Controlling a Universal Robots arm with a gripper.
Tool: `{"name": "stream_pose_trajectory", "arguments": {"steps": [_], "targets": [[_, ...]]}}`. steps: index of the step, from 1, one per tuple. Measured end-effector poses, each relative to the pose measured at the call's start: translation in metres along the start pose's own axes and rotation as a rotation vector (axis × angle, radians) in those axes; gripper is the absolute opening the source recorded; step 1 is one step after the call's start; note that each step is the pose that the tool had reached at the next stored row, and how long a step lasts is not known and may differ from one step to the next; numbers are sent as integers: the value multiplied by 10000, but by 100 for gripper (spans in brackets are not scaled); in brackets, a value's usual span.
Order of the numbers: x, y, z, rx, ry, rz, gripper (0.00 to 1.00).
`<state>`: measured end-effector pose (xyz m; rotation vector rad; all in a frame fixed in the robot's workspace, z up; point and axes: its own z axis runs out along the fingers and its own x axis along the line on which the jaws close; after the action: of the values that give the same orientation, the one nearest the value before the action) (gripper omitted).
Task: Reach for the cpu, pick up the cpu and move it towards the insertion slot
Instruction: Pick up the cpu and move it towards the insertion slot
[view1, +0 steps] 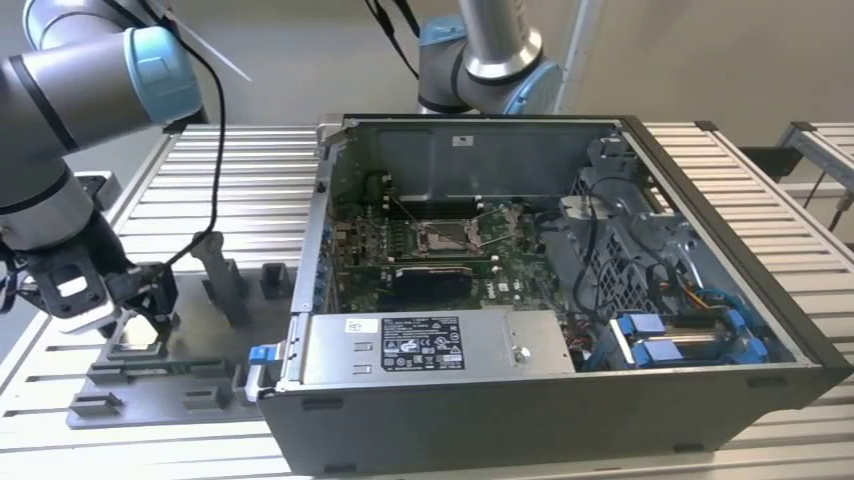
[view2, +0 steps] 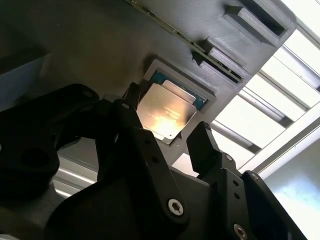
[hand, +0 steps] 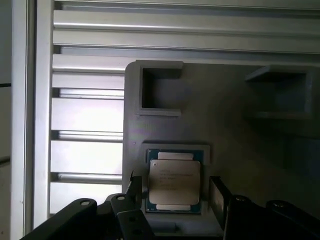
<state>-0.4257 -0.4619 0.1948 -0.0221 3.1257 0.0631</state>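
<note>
While the cpu (hand: 175, 182) lies seated in the grey fixture (hand: 225, 125), it is straddled by the gripper (hand: 176, 195), jaws apart.

cpu (hand: 175, 181) print, power supply label (view1: 420, 343), seemingly unreadable

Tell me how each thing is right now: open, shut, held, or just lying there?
gripper: open, straddling the cpu, not squeezing it.
cpu: lying flat in the fixture, not lifted.
slot: inside the case, far from the gripper; cannot tell if its frame is open.
case: open, side cover off.
</note>
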Motion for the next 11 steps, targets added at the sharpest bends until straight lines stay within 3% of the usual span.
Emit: {"name": "stream_pose_trajectory", "arguments": {"steps": [11], "targets": [[9,-2,57,0,-5,0,100]]}}
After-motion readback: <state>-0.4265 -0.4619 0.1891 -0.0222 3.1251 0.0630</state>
